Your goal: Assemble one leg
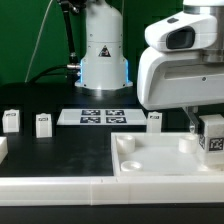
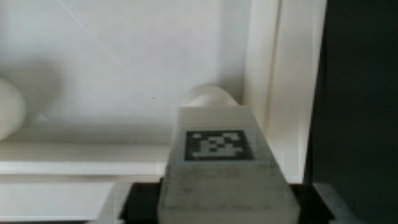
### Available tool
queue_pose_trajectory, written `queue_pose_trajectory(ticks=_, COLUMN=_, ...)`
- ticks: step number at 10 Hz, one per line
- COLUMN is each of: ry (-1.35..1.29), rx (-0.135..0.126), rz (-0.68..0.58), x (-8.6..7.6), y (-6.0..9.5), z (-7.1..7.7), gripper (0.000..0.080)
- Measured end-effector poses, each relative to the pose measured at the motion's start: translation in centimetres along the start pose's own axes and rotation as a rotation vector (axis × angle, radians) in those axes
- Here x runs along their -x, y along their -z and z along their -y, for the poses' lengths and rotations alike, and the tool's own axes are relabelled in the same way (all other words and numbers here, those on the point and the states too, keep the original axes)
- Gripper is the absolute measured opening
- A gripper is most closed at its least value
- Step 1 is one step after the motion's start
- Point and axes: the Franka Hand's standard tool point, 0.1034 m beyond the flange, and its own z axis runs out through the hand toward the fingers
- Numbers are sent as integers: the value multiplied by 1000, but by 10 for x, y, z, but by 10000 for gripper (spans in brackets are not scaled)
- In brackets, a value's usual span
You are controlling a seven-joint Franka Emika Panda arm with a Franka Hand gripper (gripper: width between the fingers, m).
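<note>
My gripper (image 1: 208, 126) is shut on a leg (image 1: 213, 138), a small white post with a black-and-white tag, and holds it upright over the near right corner of the large white square piece (image 1: 150, 165). In the wrist view the leg (image 2: 217, 160) fills the gap between my dark fingers (image 2: 146, 203), tag facing the camera. Just beyond its tip is a round corner socket (image 2: 214, 97) of the square piece (image 2: 107, 70). I cannot tell whether the leg touches the piece.
Three more legs stand on the black table: two on the exterior view's left (image 1: 12, 121) (image 1: 43, 124) and one near the middle (image 1: 154, 120). The marker board (image 1: 92, 116) lies behind them, in front of the robot base (image 1: 103, 60).
</note>
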Motion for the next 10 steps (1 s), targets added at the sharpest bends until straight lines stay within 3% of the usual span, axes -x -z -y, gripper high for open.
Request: queue_pose_trajectory(ticks=10, ry=-1207, rx=-26, rz=-54, x=0, y=-2, z=3, gripper=291)
